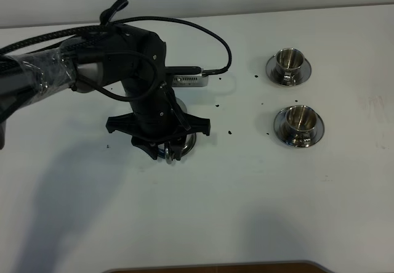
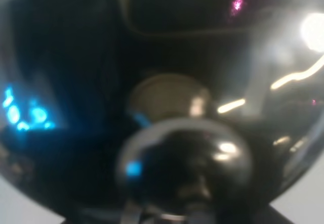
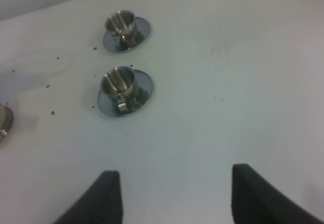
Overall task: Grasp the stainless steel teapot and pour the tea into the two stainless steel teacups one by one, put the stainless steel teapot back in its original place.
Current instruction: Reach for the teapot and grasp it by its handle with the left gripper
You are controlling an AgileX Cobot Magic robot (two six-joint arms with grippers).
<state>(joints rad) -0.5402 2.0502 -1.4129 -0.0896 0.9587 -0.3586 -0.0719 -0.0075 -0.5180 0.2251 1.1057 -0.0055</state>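
The stainless steel teapot (image 1: 183,142) stands left of centre, mostly hidden under my left arm; only a steel rim and its loop handle (image 1: 168,156) show. My left gripper (image 1: 166,152) is down around that handle; its jaws are not clear. The left wrist view is filled by the blurred shiny pot (image 2: 182,153). No saucer shows under the pot. The two teacups, far (image 1: 289,62) and near (image 1: 299,120), sit on saucers at the right and also show in the right wrist view (image 3: 121,24) (image 3: 119,84). My right gripper (image 3: 177,198) is open, empty, and apart from the cups.
Small dark specks (image 1: 229,131) lie on the white table between the pot and the cups. A black cable (image 1: 209,36) loops off the left arm toward the cups. A dark edge (image 1: 215,267) runs along the table's front.
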